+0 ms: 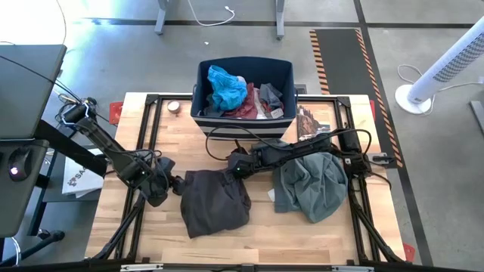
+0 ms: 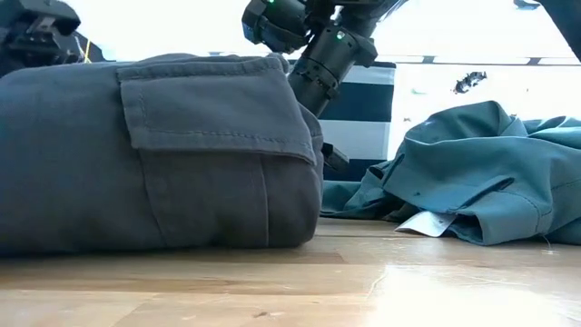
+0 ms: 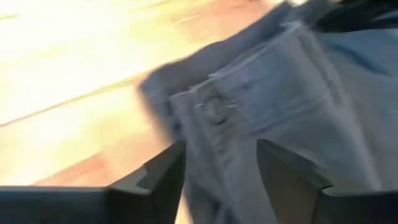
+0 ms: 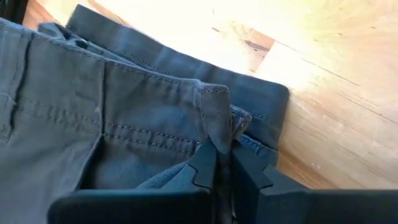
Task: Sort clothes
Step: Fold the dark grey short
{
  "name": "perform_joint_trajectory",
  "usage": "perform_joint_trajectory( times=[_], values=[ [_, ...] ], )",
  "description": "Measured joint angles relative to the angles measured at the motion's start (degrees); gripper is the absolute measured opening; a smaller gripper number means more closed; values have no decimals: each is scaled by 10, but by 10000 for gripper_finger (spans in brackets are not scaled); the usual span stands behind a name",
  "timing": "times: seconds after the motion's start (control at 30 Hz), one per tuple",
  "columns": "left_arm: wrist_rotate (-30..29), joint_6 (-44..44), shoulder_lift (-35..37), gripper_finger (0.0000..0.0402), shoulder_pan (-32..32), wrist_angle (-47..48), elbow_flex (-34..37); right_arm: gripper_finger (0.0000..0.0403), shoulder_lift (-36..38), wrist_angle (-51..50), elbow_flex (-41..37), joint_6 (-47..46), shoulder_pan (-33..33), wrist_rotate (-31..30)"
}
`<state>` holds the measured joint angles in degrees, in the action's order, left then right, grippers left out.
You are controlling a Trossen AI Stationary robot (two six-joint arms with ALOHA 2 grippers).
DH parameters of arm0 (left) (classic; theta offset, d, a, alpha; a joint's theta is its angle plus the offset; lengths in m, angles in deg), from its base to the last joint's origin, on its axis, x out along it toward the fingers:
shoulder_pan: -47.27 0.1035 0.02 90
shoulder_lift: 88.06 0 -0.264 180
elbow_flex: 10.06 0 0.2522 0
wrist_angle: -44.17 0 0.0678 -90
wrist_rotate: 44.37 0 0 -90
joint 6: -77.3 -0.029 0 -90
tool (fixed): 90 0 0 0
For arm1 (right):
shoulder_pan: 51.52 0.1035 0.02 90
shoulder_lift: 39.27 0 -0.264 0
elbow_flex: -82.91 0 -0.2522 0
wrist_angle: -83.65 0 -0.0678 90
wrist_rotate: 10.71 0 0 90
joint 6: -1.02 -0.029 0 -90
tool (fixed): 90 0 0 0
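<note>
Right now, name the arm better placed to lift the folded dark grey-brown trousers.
Right. The right gripper is already pinched shut on a fold of the dark grey-brown trousers. The left gripper is open at the waistband, gripping nothing yet.

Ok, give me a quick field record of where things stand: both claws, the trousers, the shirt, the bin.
left claw: open, fingers either side of the trousers' waistband by the button
right claw: shut on trousers, pinching a fabric edge at the opposite side
trousers: dark grey, folded at table centre front
shirt: grey-green, crumpled on the table to the right of the trousers, white tag showing
bin: navy, at the table's back edge, holding bright blue and maroon pieces
</note>
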<state>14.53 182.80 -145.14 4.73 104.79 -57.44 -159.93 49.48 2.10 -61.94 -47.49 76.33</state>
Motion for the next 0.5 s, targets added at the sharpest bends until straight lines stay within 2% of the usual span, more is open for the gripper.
perform_joint_trajectory(
  times=[0.2,0.33,0.5],
  values=[
    [42,64,0,230,-22,11,-7,17,0,1,0,3,0,0],
    [45,108,0,238,-35,15,-7,17,0,1,0,4,0,0],
    [71,113,-7,244,-37,20,-7,17,0,1,0,3,-3,-1]
  ],
)
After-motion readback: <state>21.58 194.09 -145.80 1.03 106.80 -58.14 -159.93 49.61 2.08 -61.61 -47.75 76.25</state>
